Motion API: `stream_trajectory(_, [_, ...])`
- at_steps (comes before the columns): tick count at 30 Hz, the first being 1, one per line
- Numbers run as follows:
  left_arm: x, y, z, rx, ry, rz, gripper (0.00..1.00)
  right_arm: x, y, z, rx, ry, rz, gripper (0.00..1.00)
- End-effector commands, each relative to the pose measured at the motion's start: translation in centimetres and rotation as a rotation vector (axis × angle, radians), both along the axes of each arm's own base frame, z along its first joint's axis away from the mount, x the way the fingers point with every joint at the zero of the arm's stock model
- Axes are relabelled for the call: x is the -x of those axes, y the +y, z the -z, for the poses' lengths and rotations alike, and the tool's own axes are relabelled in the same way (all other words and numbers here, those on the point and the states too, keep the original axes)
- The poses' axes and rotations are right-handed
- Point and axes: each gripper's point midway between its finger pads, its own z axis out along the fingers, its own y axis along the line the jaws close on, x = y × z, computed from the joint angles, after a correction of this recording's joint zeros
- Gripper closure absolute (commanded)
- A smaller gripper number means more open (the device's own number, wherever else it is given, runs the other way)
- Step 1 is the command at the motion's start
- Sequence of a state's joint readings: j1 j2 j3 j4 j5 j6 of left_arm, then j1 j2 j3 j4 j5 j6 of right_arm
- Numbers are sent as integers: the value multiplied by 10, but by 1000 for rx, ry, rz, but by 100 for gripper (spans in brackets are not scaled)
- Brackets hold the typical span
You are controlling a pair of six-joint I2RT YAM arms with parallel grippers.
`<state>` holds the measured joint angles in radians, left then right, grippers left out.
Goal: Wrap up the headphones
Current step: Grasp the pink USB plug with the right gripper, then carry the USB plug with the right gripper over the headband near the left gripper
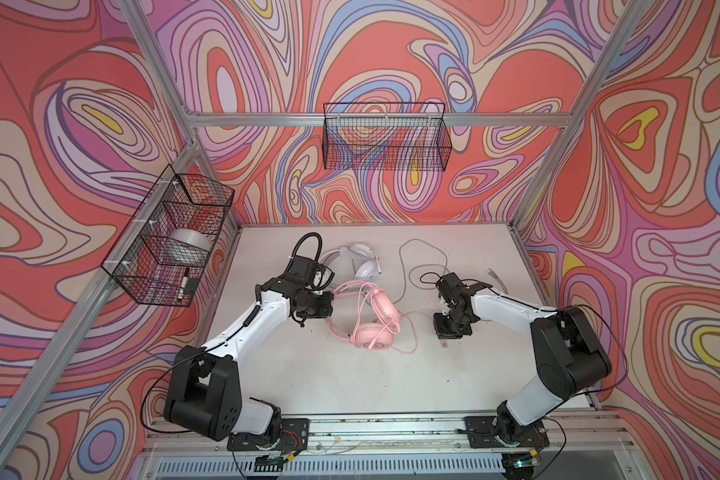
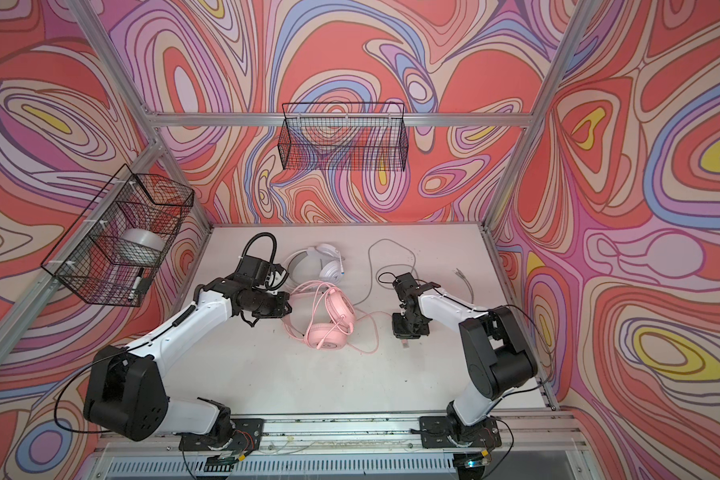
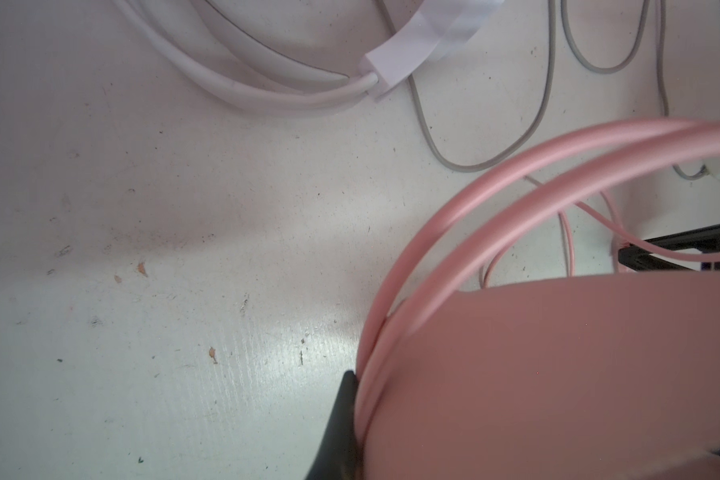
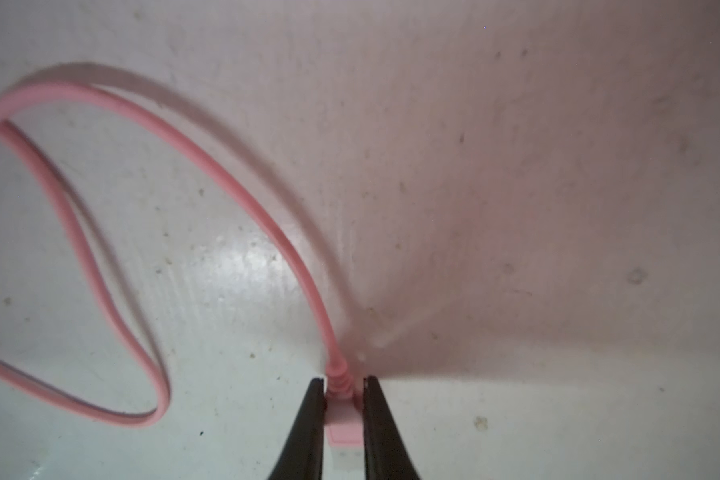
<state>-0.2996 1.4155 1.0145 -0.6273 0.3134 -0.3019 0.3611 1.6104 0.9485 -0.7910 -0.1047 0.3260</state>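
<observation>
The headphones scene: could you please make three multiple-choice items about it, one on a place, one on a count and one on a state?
1. Where does the white headset lie, compared with the pink headset?
A. Farther back on the table
B. In front of it, at the near edge
C. Inside a basket

2. How many wire baskets hang above the table?
A. One
B. Two
C. Three

3. What is between the fingers of the right hand?
A. Nothing
B. A grey cable
C. The plug of the pink cable

Answers:
1 A: both top views show it behind the pink one.
2 B: one hangs at the left side and one at the back.
3 C: in the right wrist view, both fingers press on the plug.
</observation>
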Motion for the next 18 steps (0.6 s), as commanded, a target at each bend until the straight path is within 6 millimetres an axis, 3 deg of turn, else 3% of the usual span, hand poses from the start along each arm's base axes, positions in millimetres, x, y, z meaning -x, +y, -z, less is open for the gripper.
stream_trajectory(1, [-15, -5, -20, 67, -41, -42, 100, -3, 8, -25, -54, -71, -59, 95])
stream_trajectory(6, [-20, 6, -21, 65, -23, -122, 100, 0, 26, -59, -168, -155, -145, 99])
stream_trajectory(14, [-32, 17, -43, 93, -26, -224, 100, 12, 61, -128, -374, -310, -300, 100])
stream_trajectory(18, [-38, 22, -50, 88, -29, -266, 100, 20, 71, -149, -418, -366, -374, 100])
